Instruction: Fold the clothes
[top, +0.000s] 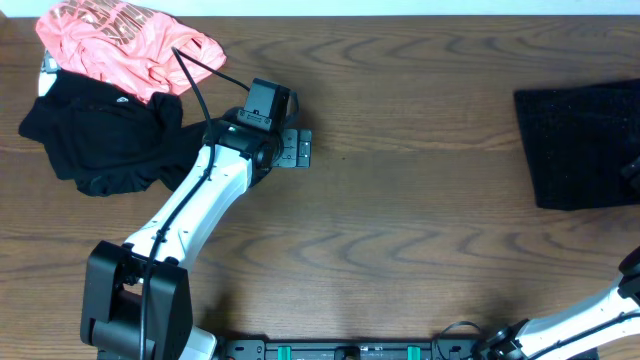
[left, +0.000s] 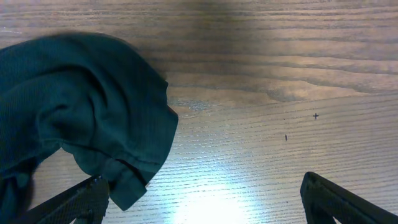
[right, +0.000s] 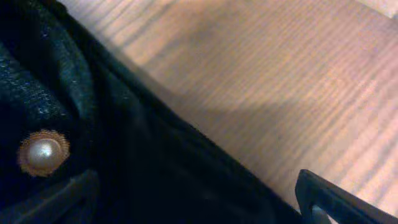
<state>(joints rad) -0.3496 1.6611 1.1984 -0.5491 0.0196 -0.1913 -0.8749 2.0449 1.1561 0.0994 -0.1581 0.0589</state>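
The black top lies crumpled at the 9 o'clock end of the surface. Its longer span runs roughly from 9 to 3 o'clock, and the pink shirt is heaped against its 12 o'clock edge. From the left end effector the top is found near, at 9 o'clock. In the left wrist view its hem is seen just beside one finger, not between the pair, which is spread wide and empty. The left arm is judged much the nearer for this piece. The speckled garment is laid as a flat rectangle at the 3 o'clock edge, well apart. The right end effector is poised over it, spread wide, with nothing gripped.
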